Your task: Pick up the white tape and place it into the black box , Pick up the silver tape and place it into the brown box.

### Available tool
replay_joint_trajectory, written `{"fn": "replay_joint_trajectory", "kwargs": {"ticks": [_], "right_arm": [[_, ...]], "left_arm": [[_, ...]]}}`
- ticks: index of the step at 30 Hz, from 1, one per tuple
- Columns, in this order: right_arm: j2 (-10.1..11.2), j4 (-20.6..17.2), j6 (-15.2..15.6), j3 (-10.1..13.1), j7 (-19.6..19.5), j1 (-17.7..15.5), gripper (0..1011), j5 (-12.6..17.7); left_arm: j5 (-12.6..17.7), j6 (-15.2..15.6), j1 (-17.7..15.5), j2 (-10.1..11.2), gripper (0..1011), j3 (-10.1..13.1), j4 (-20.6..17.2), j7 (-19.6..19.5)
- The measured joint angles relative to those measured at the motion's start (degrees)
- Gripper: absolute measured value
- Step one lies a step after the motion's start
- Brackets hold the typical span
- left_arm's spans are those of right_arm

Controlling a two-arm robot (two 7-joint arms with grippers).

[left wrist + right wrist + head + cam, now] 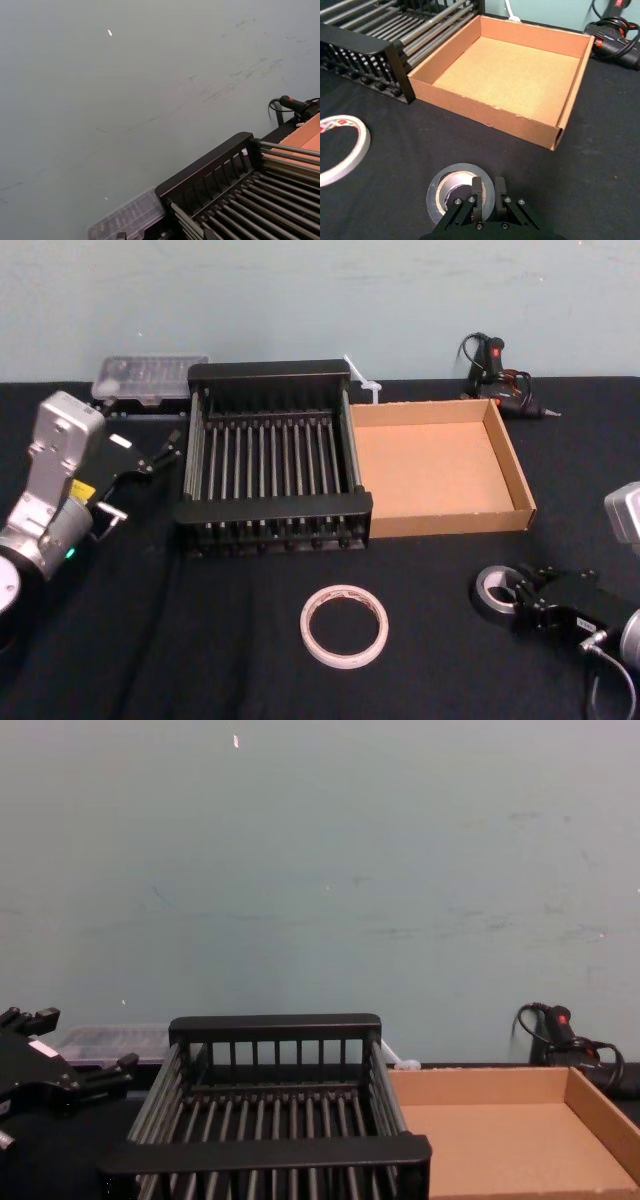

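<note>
The right gripper is sitting low over the silver tape, its fingers nearly together and straddling the near wall of the roll, one inside the pale core; whether they are actually pinching it cannot be told. The roll is lying flat on the black table, in front of the brown box. It looks stiff, compact and light, so gripping across the wall should hold.

The left gripper is hanging open beside the black box.

The head view is showing the white tape whole, thin and probably flexible; the right wrist view is catching about half of it.
</note>
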Motion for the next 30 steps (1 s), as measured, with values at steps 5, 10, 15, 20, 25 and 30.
{"fn": "replay_joint_trajectory", "kwargs": {"ticks": [5,10,15,20,25,30], "right_arm": [[-0.29,-0.12,0.07,0.03,0.27,0.10,156,0.75],[-0.13,-0.61,-0.27,0.88,1.41,-0.48,156,2.99],[0.61,-1.26,-0.94,1.08,2.11,-1.02,156,4.34],[1.61,-2.75,-1.91,1.69,2.34,-2.09,156,5.82],[2.28,-3.84,-3.68,2.05,2.07,-2.84,156,6.30],[2.29,-4.21,-4.99,2.61,1.87,-3.04,156,7.50]], "left_arm": [[0.00,0.00,0.00,0.00,1001,0.00,0.00,0.00],[0.00,0.00,0.00,0.00,1001,0.00,0.00,0.01],[0.00,0.00,0.00,0.00,1002,0.00,0.00,0.00],[0.00,0.00,0.00,0.00,1001,0.01,0.00,0.00],[0.00,0.00,0.00,0.00,1001,0.00,0.00,0.00],[0.00,0.00,0.00,0.00,1001,0.00,0.00,0.00]]}}
